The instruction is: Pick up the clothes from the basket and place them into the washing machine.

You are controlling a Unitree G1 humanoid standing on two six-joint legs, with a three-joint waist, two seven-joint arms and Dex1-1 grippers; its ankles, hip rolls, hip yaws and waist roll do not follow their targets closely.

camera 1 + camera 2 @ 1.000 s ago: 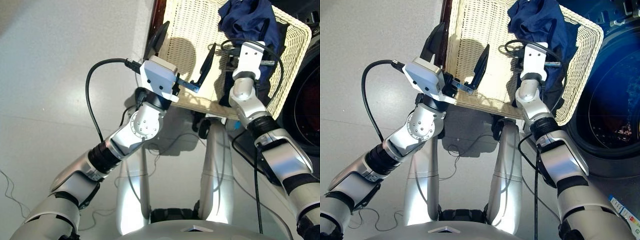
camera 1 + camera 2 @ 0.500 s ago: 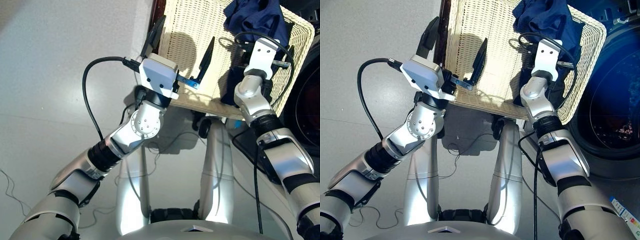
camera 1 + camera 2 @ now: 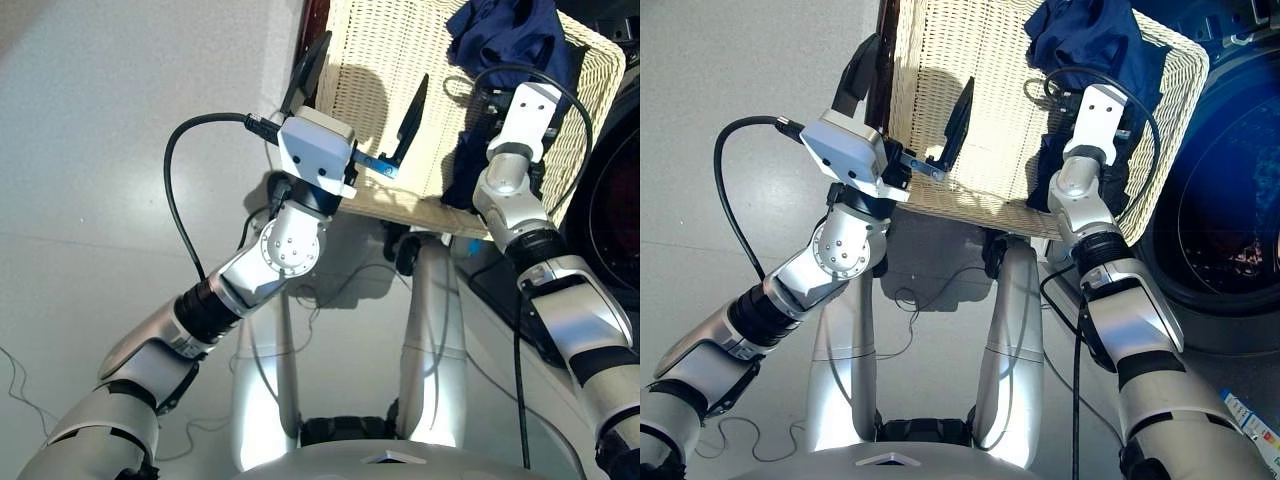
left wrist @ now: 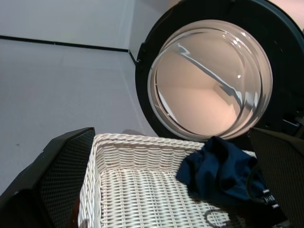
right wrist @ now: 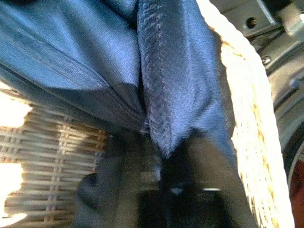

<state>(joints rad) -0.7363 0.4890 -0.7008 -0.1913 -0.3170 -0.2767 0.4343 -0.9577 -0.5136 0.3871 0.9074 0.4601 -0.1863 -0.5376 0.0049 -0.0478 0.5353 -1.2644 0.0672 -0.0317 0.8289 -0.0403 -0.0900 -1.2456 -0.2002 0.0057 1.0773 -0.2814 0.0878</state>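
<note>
The cream wicker basket (image 3: 375, 45) lies ahead of me, with a navy garment (image 3: 505, 30) heaped at its far right corner. My right gripper (image 5: 161, 190) is down in that corner, its wrist (image 3: 1095, 130) above the cloth, and it is shut on a fold of the navy garment (image 5: 166, 95), which trails along the wrist (image 3: 465, 165). My left gripper (image 3: 362, 90) hovers open over the basket's near left part, holding nothing. The washing machine's dark drum hole (image 3: 1230, 200) is at the right. Its round glass door (image 4: 209, 80) stands open behind the basket.
A dark wooden edge (image 3: 318, 15) runs along the basket's left side. A black cable (image 3: 185, 170) loops off my left wrist over the light grey floor. Thin cables (image 3: 340, 285) lie on the floor under the basket's near rim.
My right wrist has shifted right and farther into the basket's corner, and navy cloth now hangs on its left side. The left arm has barely moved.
</note>
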